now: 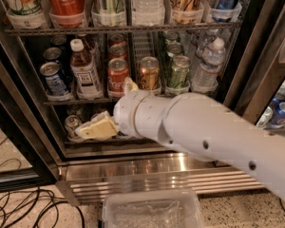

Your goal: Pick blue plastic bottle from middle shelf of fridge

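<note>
- The small bottle (84,69) (white cap, brownish drink, white label) stands upright at the front of the middle shelf (61,101) in the fridge (256,56).
- Right beside the bottle on its left is a blue and silver can (54,80). On its right is a red cola can (118,76), then a gold can (148,73), a green can (179,71) and a water bottle (208,65), all on the same shelf.
- The gripper (92,128) sits below the bottle and a touch to the right, pointing left. It isn't touching the bottle, and the shelf rail runs between them.
- The gripper is spread wide open.
- The white arm (204,132) runs off to the lower right of the bottle.
- Far below the bottle on the floor there's a clear plastic tub (152,210), with black cables (19,208) lower left.
</note>
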`<state>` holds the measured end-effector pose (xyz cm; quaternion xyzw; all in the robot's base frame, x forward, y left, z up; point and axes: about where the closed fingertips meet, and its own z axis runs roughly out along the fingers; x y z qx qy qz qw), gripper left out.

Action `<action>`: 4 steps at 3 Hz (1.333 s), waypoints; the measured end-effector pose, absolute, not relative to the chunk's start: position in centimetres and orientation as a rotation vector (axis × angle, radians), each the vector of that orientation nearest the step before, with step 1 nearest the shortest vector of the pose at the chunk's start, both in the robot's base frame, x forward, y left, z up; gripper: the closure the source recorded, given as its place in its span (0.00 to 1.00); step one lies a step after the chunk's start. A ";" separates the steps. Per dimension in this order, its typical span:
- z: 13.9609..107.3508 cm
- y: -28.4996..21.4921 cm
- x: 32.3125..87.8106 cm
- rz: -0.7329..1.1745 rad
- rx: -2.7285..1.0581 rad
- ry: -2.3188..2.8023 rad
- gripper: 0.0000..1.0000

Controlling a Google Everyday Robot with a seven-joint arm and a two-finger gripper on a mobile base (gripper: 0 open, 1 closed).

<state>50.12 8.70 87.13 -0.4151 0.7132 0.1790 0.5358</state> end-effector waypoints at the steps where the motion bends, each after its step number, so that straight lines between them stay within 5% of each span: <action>1: 85.1 13.2 47.6 0.469 -0.914 1.731 0.00; 4: 80.8 21.1 43.3 0.451 -0.748 1.832 0.00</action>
